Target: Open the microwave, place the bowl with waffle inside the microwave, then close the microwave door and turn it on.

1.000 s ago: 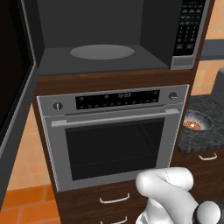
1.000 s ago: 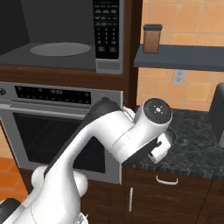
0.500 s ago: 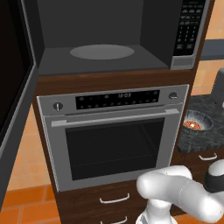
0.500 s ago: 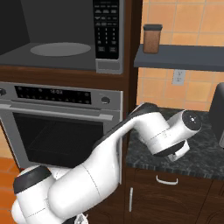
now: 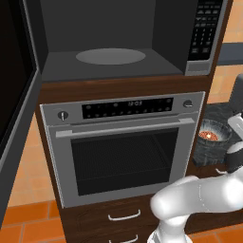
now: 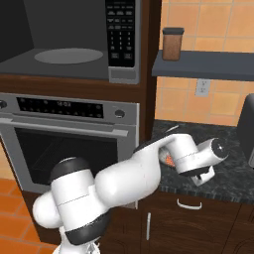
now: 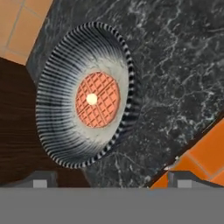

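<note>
- Hovering above and to the right of the bowl [image 7: 85, 94], the claw [image 7: 111, 177] looks down at it on a slant; the waffle [image 7: 97, 99] lies in the middle of the bowl's floor.
- Sitting on the dark stone desk [image 7: 175, 70], the bowl is just beside the wooden cabinet side that carries the oven [image 5: 123, 147], with the microwave [image 5: 114, 38] above the oven.
- Standing open, the microwave door [image 5: 14, 114] is swung out on the far side of the oven from the bowl, and the cavity shows its round plate.
- Risk, as a judgement: the bowl sits off centre between the claw's tips, toward the cabinet. Coming down as it stands, one tip could land on the ribbed rim and tip or shove the bowl, perhaps spilling the waffle.
- Risk, as a judgement: the cabinet side is close to the bowl, so a tip on that side may knock the wood.
- Claw state: spread wide, released, holding nothing and touching nothing.
</note>
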Controlling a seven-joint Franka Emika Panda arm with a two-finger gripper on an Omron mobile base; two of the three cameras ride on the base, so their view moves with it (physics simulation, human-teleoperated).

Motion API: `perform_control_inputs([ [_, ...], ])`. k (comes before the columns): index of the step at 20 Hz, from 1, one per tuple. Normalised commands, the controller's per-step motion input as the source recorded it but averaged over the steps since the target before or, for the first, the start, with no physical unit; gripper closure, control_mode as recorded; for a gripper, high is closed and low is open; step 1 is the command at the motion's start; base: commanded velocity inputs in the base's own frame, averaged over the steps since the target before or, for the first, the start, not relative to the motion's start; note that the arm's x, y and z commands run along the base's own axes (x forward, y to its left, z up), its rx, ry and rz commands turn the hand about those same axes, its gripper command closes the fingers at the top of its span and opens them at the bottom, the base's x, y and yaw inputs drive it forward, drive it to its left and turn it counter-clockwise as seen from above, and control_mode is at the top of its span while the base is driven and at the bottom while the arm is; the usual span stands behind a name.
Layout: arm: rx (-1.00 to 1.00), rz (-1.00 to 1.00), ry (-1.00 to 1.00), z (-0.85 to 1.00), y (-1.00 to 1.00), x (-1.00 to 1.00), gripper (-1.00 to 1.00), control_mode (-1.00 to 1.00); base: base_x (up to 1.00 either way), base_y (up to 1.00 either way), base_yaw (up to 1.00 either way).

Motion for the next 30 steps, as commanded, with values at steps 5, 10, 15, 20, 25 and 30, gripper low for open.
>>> perform_control_inputs([
  [5, 0.04, 0.0, 0.05, -0.55, -0.17, 0.47, -1.0, -1.0, 0.0, 0.0, 0.0],
  [10, 0.04, 0.0, 0.08, -0.31, -0.05, 0.52, -1.0, -1.0, 0.0, 0.0, 0.0],
  [15, 0.02, 0.0, 0.1, -0.42, -0.02, 0.27, -1.0, -1.0, 0.0, 0.0, 0.0],
  [20, 0.0, 0.0, 0.01, -0.13, 0.0, 0.04, -1.0, -1.0, 0.0, 0.0, 0.0],
  [25, 0.0, 0.0, 0.0, 0.0, 0.0, 0.0, -1.0, -1.0, 0.0, 0.0, 0.0],
  [30, 0.0, 0.0, 0.0, 0.0, 0.0, 0.0, -1.0, -1.0, 0.0, 0.0, 0.0],
])
